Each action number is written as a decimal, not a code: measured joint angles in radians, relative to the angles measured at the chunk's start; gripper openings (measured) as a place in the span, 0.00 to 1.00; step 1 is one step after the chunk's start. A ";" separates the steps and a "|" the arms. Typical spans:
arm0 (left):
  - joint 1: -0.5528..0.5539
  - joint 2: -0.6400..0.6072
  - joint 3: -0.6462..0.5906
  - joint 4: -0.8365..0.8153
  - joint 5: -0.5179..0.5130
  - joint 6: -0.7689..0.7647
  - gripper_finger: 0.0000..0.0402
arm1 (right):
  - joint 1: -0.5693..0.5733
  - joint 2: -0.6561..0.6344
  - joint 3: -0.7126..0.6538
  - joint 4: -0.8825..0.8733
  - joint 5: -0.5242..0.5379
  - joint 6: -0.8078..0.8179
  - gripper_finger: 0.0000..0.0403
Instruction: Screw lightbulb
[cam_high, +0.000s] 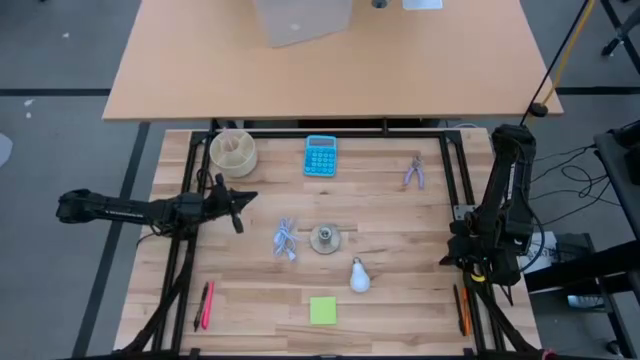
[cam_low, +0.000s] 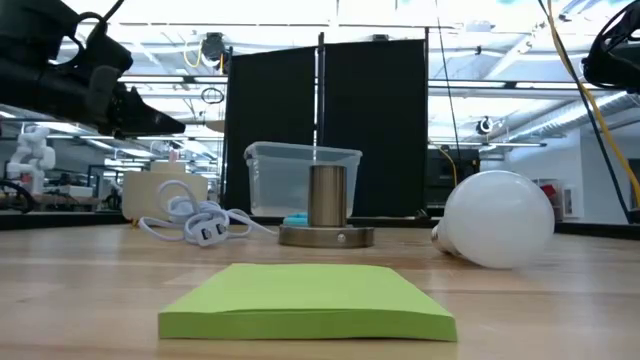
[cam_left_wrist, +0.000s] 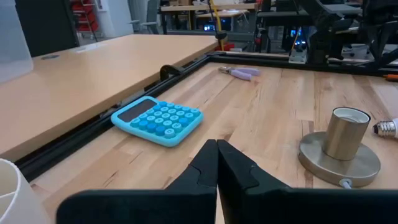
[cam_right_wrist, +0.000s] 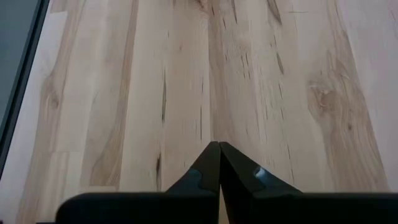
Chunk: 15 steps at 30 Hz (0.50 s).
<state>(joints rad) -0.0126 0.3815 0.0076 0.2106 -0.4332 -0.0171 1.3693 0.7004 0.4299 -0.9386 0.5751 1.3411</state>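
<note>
The wooden surface (cam_high: 400, 290) is carrying every item. The left end effector (cam_high: 243, 196) is hovering with fingers pressed together near the beige cup (cam_high: 232, 151); the right end effector (cam_high: 452, 258), likewise closed, is moving at the right edge. The lightbulb (cam_high: 359, 275) is lying on its side just right of the socket (cam_high: 325, 238), long axis running globe-near, base-far. The left wrist view is showing its threaded base (cam_left_wrist: 385, 127); the low view is showing the globe (cam_low: 498, 218).

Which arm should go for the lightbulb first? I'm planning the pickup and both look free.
Probably the right. The left gripper, fingers shut, holds still over the table and faces the socket, the lightbulb lying just past it. The right gripper, also shut, is already moving at the table's right edge, pointing down at bare wood.
</note>
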 joint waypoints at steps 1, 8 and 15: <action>0.000 0.000 0.000 0.000 0.000 0.000 0.00 | 0.000 0.000 0.000 0.000 0.000 0.000 0.00; 0.000 0.000 0.000 0.000 0.000 0.000 0.00 | -0.001 0.002 0.000 0.013 0.431 -0.207 0.00; 0.000 0.000 0.000 0.000 0.000 0.000 0.00 | -0.001 0.002 0.000 0.020 0.411 -0.432 0.00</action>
<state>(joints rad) -0.0124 0.3813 0.0075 0.2108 -0.4332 -0.0174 1.3682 0.7025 0.4297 -0.9187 0.9864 0.9088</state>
